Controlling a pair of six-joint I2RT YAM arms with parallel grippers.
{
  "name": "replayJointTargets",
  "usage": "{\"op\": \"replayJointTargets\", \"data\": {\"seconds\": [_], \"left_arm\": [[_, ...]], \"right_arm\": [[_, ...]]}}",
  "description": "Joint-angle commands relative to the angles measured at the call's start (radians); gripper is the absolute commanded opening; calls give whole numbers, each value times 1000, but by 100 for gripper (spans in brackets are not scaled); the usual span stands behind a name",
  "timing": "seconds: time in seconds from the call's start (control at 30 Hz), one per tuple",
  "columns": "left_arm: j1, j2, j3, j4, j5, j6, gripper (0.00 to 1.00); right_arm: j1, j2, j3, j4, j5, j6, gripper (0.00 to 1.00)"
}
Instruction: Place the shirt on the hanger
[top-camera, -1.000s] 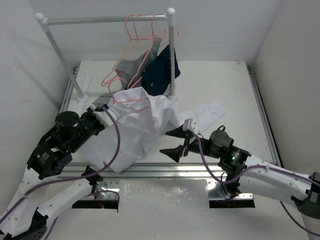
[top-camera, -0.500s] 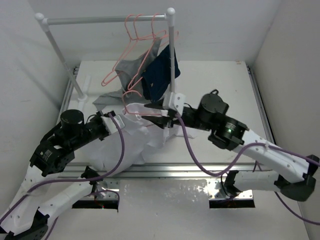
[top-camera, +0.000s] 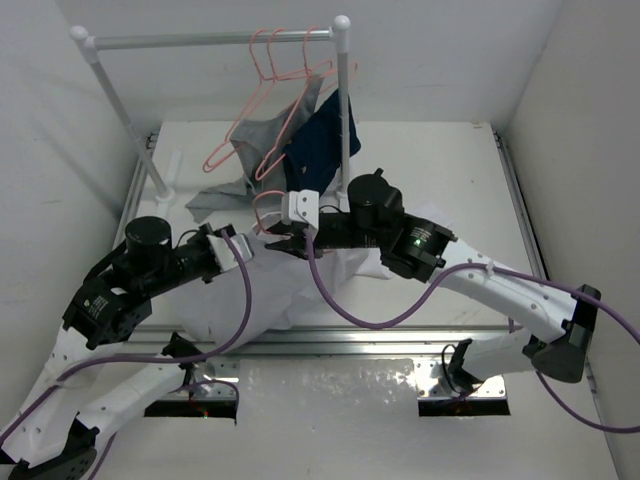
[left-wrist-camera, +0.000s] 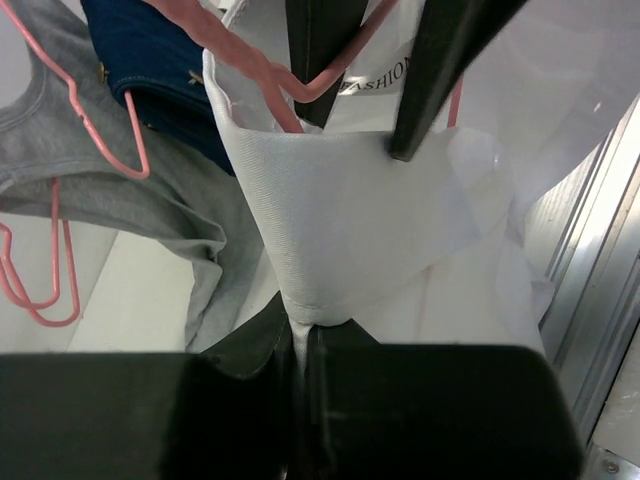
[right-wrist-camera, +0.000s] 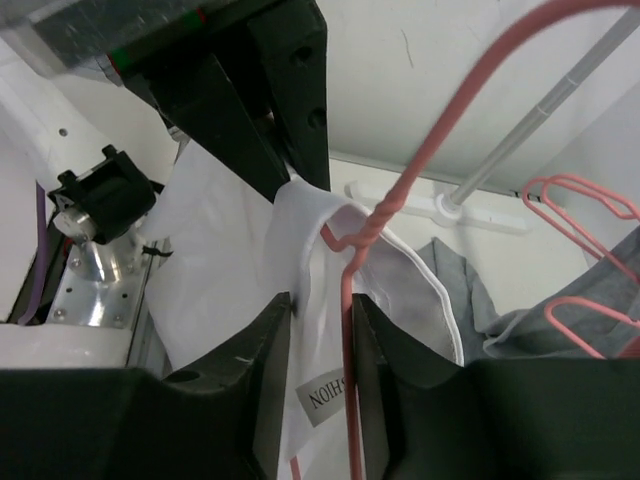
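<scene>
one white shirt is seen, crumpled on the left half of the desk, with its collar lifted off the surface. one salmon-pink hanger is set at that collar, its twisted neck just above the collar's edge and its wire running down against the fabric. three more pink hangers, it seems, are hung on the rail behind. one grey garment is draped from them down to the desk, and one navy garment is hung beside the right post. two arms are counted, one pincer on each.

the desk is white and framed by metal rails. it is closed in by plain white walls at the back and on both sides.

the collar is pinched from below by the left pincer, whose jaws are pressed fully together on a fold of the white fabric. the collar is approached from the other side by the right pincer. its jaws are set partly apart, astride the hanger's wire and the labelled inner collar. whether the wire is actually squeezed cannot be told.
</scene>
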Motion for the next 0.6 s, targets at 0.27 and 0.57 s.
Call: {"op": "replayJointTargets", "data": {"seconds": [0.27,0.57], "left_arm": [[-10,-11,34,53,27,20,0],[-13,-1,20,55,27,37,0]], "right_arm": [[-76,-71,-80,35,-150,19,0],[-104,-94,-61,-98,-264,-43,16]]}}
